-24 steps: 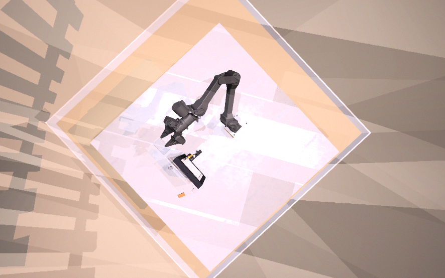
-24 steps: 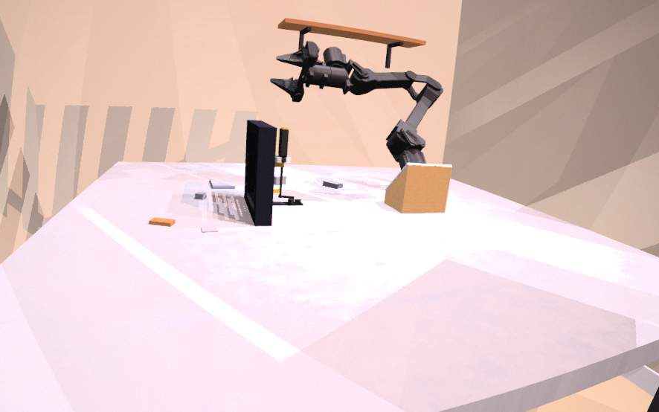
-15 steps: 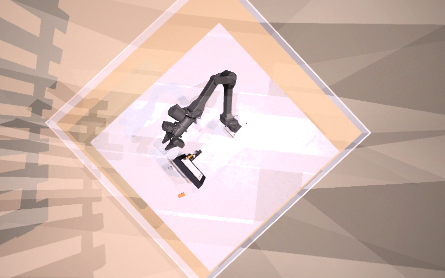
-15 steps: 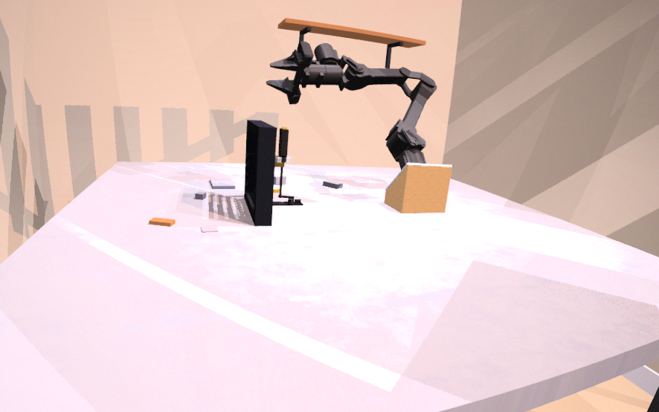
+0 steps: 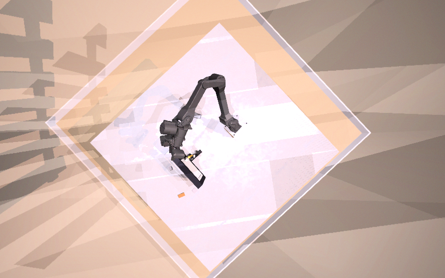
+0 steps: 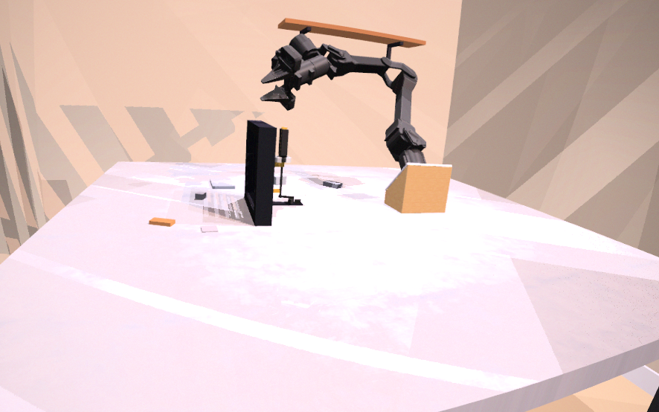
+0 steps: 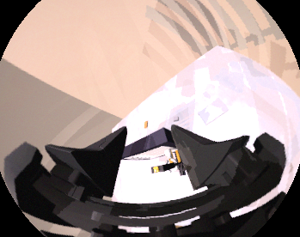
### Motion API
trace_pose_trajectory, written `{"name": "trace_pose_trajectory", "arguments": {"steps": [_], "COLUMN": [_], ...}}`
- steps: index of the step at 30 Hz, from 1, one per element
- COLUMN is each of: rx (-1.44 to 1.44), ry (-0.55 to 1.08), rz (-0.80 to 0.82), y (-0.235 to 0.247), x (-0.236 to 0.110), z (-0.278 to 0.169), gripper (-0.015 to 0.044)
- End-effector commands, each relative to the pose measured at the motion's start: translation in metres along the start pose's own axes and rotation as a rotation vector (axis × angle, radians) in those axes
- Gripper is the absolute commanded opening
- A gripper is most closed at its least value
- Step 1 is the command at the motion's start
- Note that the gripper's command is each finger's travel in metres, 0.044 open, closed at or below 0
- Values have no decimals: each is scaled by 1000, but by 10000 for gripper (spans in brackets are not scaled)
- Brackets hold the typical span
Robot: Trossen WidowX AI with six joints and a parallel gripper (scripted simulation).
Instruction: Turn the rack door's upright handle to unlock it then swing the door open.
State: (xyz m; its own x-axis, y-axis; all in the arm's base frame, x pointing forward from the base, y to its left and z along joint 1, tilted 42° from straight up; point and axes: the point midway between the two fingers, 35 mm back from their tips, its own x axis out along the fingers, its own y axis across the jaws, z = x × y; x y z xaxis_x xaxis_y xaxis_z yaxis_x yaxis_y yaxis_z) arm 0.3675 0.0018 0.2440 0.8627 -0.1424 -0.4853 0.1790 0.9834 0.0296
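Note:
The rack's dark frame stands upright on the table. The handle is black with a yellow top and stands upright close beside the frame; white and yellow parts show below it. Its black and yellow end also shows in the wrist view. The door's angle is hard to make out. My gripper is partly open with nothing between its fingers. It is above the frame and the handle, touching neither. In the top view the wrist hides most of the fingers, over the frame's upper-left end.
An orange block, a small dark block and a pale flat piece lie left of the frame. Another dark block lies behind it. A wooden wedge stands by the arm's base. A shelf hangs on the wall.

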Motion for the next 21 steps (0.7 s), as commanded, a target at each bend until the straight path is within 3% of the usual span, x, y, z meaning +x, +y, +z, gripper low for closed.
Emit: {"name": "trace_pose_trajectory", "arguments": {"steps": [1, 21], "rx": [-1, -136], "ry": [88, 536], "rz": [-36, -290], "y": [3, 14], "x": [8, 28], "z": [-9, -63], "gripper": [289, 289]}}
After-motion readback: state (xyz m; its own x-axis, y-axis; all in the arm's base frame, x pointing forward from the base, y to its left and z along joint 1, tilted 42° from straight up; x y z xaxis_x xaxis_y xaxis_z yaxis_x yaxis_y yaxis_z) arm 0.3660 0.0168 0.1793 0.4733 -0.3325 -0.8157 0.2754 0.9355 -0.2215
